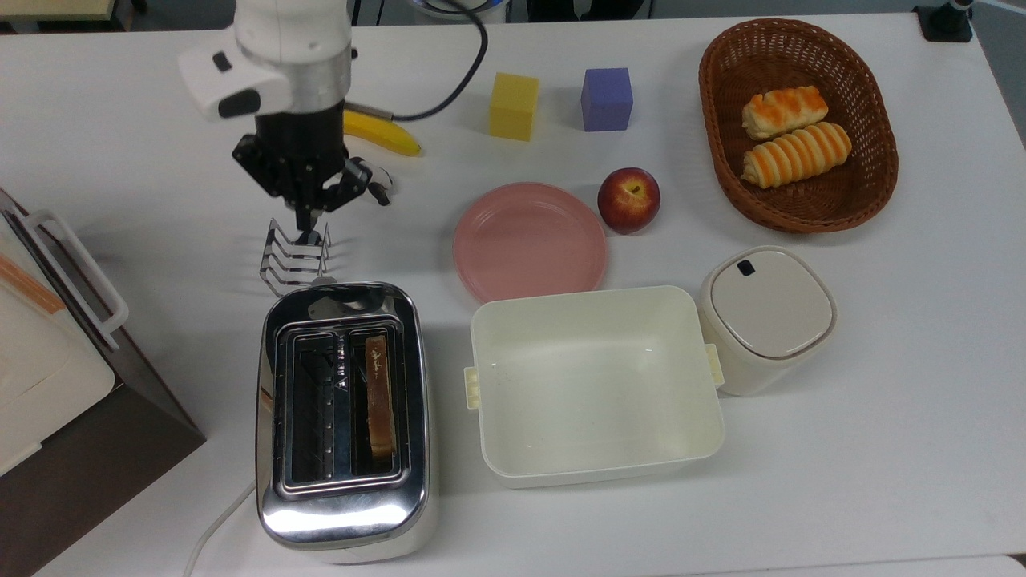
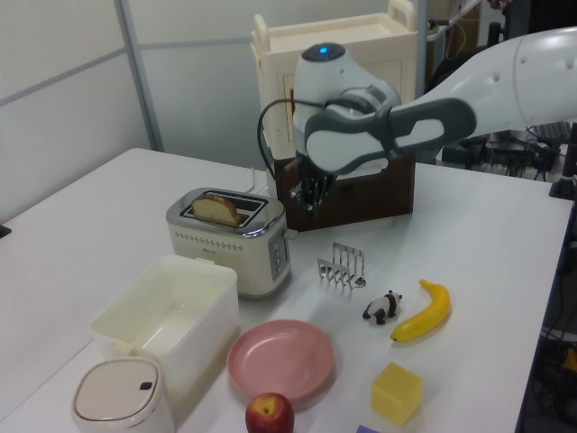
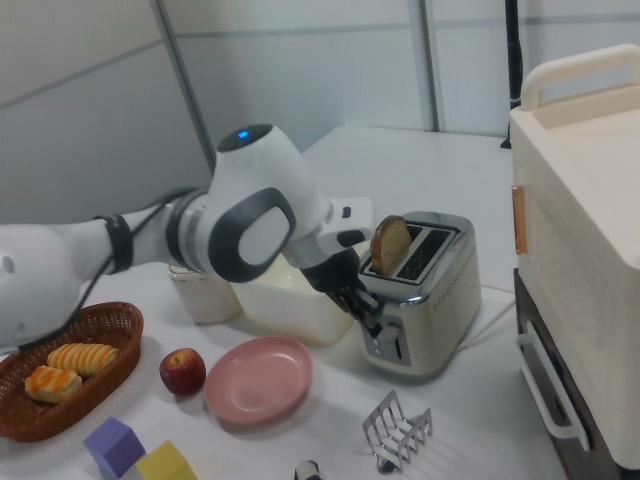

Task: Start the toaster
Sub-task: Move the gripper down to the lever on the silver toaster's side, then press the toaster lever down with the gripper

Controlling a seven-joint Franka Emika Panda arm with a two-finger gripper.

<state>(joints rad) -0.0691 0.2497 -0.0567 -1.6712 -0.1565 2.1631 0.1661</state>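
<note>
The chrome two-slot toaster point(image 1: 345, 513) stands at the table's near edge in the top view, with a slice of toast point(image 1: 381, 397) upright in its right slot and a white cord point(image 1: 216, 529) trailing off. My gripper point(image 1: 309, 218) hangs over the wire toast rack point(image 1: 292, 260), just beyond the toaster's far end, fingers together and holding nothing. In the right view my gripper point(image 3: 372, 320) is close to the toaster's point(image 3: 440, 290) end face with the controls. In the left view my gripper point(image 2: 311, 203) hovers right of the toaster point(image 2: 225, 244) and above its height.
A cream tub point(image 1: 481, 449) sits right of the toaster in the top view, with a lidded canister point(image 1: 765, 316), pink plate point(image 1: 529, 240) and apple point(image 1: 629, 199) nearby. Banana point(image 1: 393, 136), two cubes and a bread basket point(image 1: 713, 144) lie farther back. A cream-and-brown cabinet point(image 1: 104, 449) stands left.
</note>
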